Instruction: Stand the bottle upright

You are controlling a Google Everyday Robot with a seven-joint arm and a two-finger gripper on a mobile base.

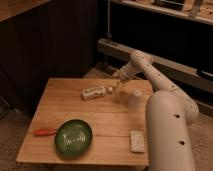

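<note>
The bottle (96,92) lies on its side on the wooden table (65,112), toward the far middle, its cream-yellow label up and its white cap pointing right. My gripper (118,87) is at the end of the white arm, just right of the bottle's cap, low over the table. It is close to the cap; I cannot tell whether it touches it.
A plain white cup (136,98) stands right of the gripper. A green plate (74,138) sits at the front left, with a red-handled tool (45,132) beside it. A flat pale block (136,141) lies at the front right. My arm's large white body (167,130) covers the table's right edge.
</note>
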